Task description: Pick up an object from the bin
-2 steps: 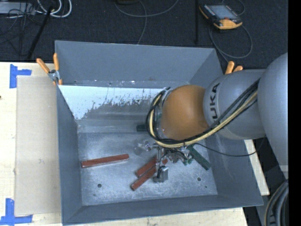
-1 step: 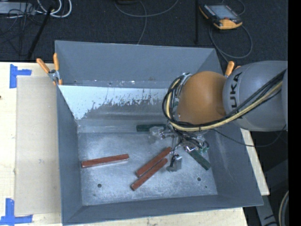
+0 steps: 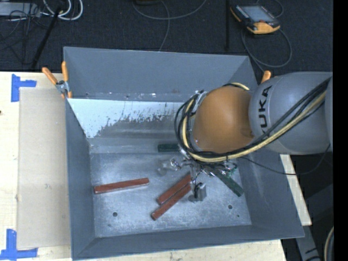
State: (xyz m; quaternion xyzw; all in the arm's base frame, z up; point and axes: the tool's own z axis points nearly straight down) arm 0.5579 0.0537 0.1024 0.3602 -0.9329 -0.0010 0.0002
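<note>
**A:** Well, the gripper is low over the floor of the bin, right at the upper end of two brown sticks lying side by side, centre-right.

**B:** Open or closed?

**A:** Can't tell. The orange cover and the cables hang over it. Nothing visibly in it either.

**B:** So what makes this a good pick?

**A:** I'd say choose one stick, not both. They're touching, so straddle the narrow width of the upper one and close square across it. A grip at the very end may let it swing, so nearer the middle looks safer to me.

**B:** Room to work?

**A:** Decent. The floor is bare grey metal, scuffed and speckled white, probably slick, so a nudged stick could slide away. A third stick lies well apart to the left. A green piece sits just right of the gripper, and a dark bit lies near the back wall. The right wall slopes in close by, so lift straight up.
</note>
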